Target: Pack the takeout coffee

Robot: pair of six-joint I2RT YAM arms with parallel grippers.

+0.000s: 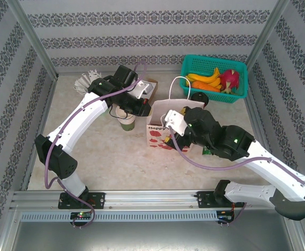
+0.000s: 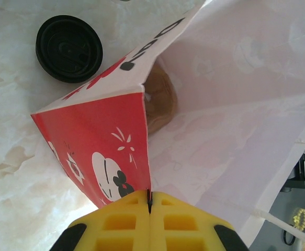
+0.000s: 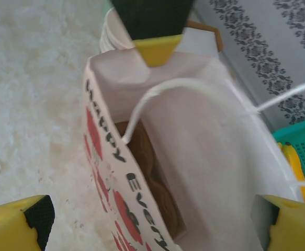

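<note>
Packing is looking partway done. The left pincer [image 2: 149, 198] is clamping the thin paper bag [image 2: 100, 136] by its rim, while the right pincer [image 3: 152, 218] is hanging spread wide over the bag's mouth, gripping nothing. A brown cardboard piece [image 2: 161, 99] is lying inside. A green-sided paper cup [image 1: 126, 123] is standing just beside the left pincer, outside the bag. A round, glossy black lid [image 2: 68, 48] is lying on the table ahead of that pincer.

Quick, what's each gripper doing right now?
Left gripper: closed, pinching the paper bag at its rim.
Right gripper: open, holding nothing.
</note>
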